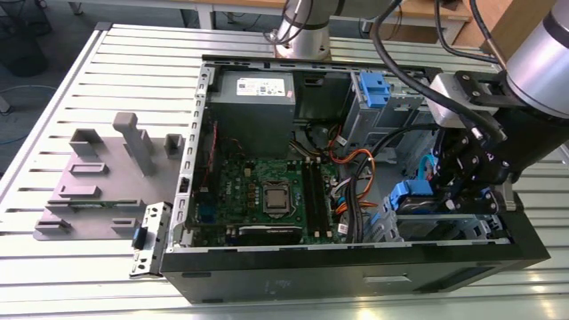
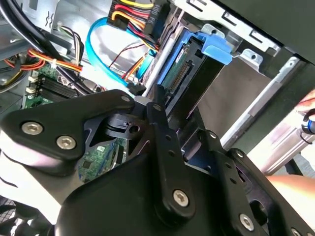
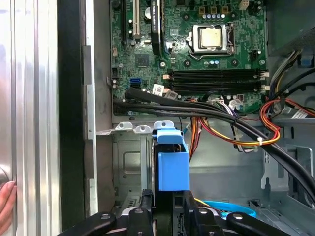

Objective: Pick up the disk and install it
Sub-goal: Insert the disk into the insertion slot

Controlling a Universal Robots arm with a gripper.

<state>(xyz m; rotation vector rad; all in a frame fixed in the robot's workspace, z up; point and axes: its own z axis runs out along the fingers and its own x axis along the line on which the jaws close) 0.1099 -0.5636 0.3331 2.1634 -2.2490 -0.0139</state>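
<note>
On the exterior view's left, a grey fixture [image 1: 98, 180] with upright blocks lies on the slatted metal bench [image 1: 53, 280]. A small metal bracket [image 1: 149, 233] rests just beside the open computer case [image 1: 356, 273]. Inside the case, the grey power-supply box [image 1: 253, 90] sits at the far wall, and the green motherboard [image 1: 266, 193] lies nearer the camera. Further right, a blue latch with a silver cage [image 1: 374, 90] stands at the far side, and orange and black cables [image 1: 351, 173] run between the motherboard and the drive bay.

The disk [image 1: 411, 195] stands on edge in the metal drive bay at the case's near corner on the exterior view's right, its blue handle end pointing toward the motherboard. The robot's black hand [image 1: 458, 190] reaches down into that bay from the arm [image 1: 542, 60]. In the first wrist view its fingers [image 3: 145, 214] hug both flat sides of the disk, so the hand is clamped on it. How deep the disk sits in the bay cannot be told. In the same view a person's fingertips [image 3: 4, 204] show over the bench slats.
</note>
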